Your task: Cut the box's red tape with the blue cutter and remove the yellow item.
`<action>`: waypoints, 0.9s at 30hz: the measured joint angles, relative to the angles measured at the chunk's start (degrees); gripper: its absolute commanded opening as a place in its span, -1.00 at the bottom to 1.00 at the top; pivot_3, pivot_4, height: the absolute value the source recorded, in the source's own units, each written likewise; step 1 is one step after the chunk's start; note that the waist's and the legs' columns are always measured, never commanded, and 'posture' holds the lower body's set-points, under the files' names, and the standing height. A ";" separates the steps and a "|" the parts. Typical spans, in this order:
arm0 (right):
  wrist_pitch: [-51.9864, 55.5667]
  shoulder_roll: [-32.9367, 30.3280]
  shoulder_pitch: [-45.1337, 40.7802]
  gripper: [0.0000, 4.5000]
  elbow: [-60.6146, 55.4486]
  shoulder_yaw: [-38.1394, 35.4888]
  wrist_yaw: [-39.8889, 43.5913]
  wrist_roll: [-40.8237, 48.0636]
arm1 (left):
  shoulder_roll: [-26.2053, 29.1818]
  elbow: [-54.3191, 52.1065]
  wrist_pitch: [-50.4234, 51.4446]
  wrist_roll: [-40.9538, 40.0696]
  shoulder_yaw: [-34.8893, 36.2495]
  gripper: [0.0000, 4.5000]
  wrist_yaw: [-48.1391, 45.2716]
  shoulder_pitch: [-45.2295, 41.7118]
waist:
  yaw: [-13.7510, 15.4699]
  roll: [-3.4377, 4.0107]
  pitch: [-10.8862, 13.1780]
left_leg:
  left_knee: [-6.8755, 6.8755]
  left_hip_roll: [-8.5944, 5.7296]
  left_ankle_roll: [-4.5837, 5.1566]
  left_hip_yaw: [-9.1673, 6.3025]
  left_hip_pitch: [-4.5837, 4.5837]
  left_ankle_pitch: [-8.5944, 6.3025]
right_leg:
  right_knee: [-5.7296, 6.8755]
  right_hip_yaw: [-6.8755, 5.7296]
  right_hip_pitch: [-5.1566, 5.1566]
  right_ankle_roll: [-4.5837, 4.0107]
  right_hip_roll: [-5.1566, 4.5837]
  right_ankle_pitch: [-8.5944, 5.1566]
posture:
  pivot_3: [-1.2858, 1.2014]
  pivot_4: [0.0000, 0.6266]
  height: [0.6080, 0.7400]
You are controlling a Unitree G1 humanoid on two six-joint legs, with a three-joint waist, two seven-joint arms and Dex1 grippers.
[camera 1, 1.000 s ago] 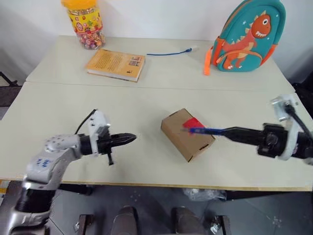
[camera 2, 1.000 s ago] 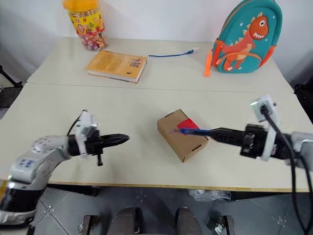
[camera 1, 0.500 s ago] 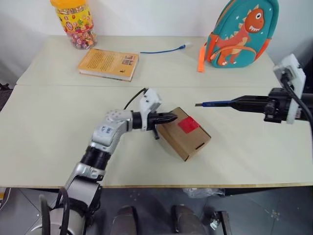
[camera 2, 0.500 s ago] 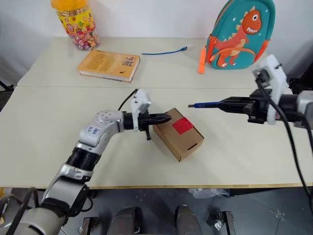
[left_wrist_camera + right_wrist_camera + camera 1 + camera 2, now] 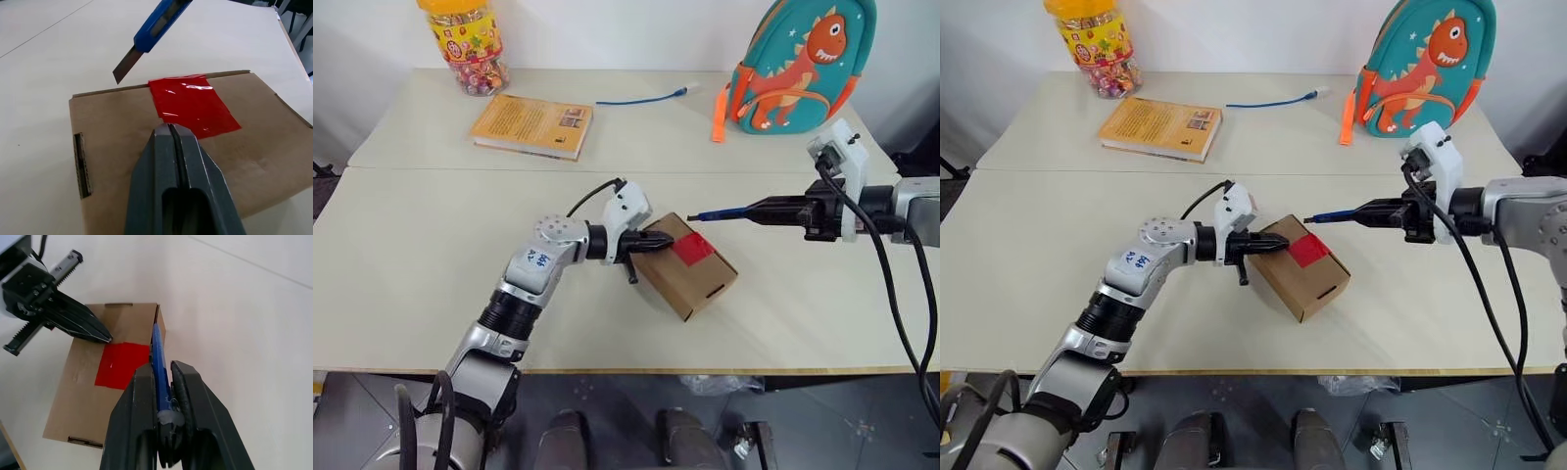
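Cardboard box (image 5: 687, 265), frame centre, pinned by closed left gripper (image 5: 666, 238); right gripper (image 5: 1363, 210) clamps blue cutter (image 5: 154, 32) above red tape (image 5: 192, 105). Risk: blade strikes left fingertips beside tape.

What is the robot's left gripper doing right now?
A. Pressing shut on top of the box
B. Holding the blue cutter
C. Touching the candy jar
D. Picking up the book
A: the left gripper, fingers shut together, rests on top of the box beside the red tape, while the right gripper holds the blue cutter.
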 measured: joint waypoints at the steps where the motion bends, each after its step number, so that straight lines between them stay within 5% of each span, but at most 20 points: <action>1: 0.15 0.31 0.00 -0.93 0.00 -0.04 0.16 -0.44 | 0.00 -0.16 0.15 0.14 0.00 -1.00 0.05 0.07 | -0.01 0.00 0.00 | 0.04 0.00 0.00 0.00 0.00 0.00 | 0.03 0.00 0.00 0.00 0.00 0.00 | 0.03 -0.52 1.00; 27: 1.44 2.89 -3.39 -0.93 1.58 -1.41 3.07 -5.79 | -0.12 -1.93 0.96 0.82 0.13 -1.00 0.73 1.17 | -0.12 0.02 -0.01 | 0.27 0.00 0.02 -0.03 0.01 -0.01 | 0.18 0.00 0.05 0.00 0.00 0.00 | 0.03 -0.52 1.00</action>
